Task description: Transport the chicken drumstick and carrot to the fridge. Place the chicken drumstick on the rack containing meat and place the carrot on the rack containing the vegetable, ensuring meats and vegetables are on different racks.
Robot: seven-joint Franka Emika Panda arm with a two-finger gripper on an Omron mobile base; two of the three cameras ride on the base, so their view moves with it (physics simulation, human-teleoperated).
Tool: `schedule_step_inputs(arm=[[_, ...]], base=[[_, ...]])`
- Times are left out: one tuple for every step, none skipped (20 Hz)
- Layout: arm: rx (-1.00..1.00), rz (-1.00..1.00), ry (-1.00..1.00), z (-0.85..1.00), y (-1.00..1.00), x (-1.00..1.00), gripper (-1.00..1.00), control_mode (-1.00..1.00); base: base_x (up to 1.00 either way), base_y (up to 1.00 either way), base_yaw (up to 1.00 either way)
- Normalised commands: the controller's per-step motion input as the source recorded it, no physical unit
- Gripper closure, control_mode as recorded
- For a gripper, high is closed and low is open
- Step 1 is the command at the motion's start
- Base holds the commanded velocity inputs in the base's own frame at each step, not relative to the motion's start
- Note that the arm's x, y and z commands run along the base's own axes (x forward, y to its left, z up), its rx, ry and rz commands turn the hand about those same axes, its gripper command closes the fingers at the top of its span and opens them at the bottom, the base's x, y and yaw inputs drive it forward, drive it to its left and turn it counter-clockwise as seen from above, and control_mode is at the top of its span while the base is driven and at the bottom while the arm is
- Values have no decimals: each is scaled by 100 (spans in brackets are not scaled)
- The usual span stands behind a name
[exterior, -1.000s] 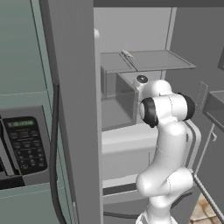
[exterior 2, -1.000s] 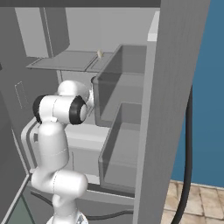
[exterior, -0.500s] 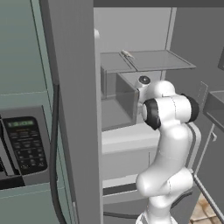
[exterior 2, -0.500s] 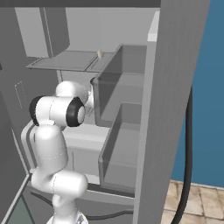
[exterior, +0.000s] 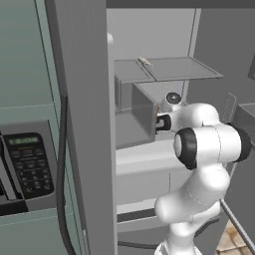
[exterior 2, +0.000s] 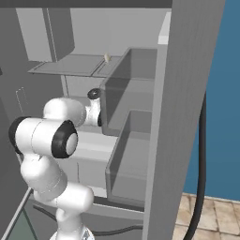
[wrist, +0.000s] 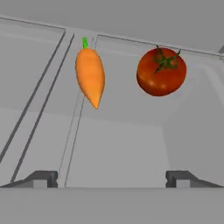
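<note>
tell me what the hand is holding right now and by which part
Nothing. The hand is open, its fingertips wide apart with only bare shelf between them. The carrot lies free on the fridge shelf ahead, beside a tomato.

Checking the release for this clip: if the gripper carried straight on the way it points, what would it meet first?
Nothing close: the jaws stand open over bare fridge shelf. The carrot lies ahead left and the tomato ahead right, so the line probably runs down to the bare shelf, though depth is unclear.

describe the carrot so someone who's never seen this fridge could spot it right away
Look inside the open fridge, on the pale grey shelf in the hand view. The carrot lies there beside a round red tomato; it is the long, tapered orange one with a short green tuft.
</note>
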Motion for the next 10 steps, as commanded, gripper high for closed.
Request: schedule_step_inputs(arm=[[1,-25,0,64,0,-76,-100,-100],[2,-24,0,69,0,-74,-100,-100],[2,-21,0,80,0,-78,-100,-100],[4,-19,0,83,0,-76,-100,-100],[5,-16,0,83,1,-83,-100,-100],[6,-14,0,79,6,-86,-100,-100],[6,-11,0,82,0,-94,-100,-100],[8,-9,0,84,0,-95,-100,-100],[10,-7,0,88,0,-93,-100,-100],[9,-7,0,94,0,-90,-100,-100]], base=[[0,0,0],[0,0,0],[0,0,0],[0,0,0],[0,0,0],[0,0,0],[0,0,0],[0,0,0],[0,0,0],[0,0,0]])
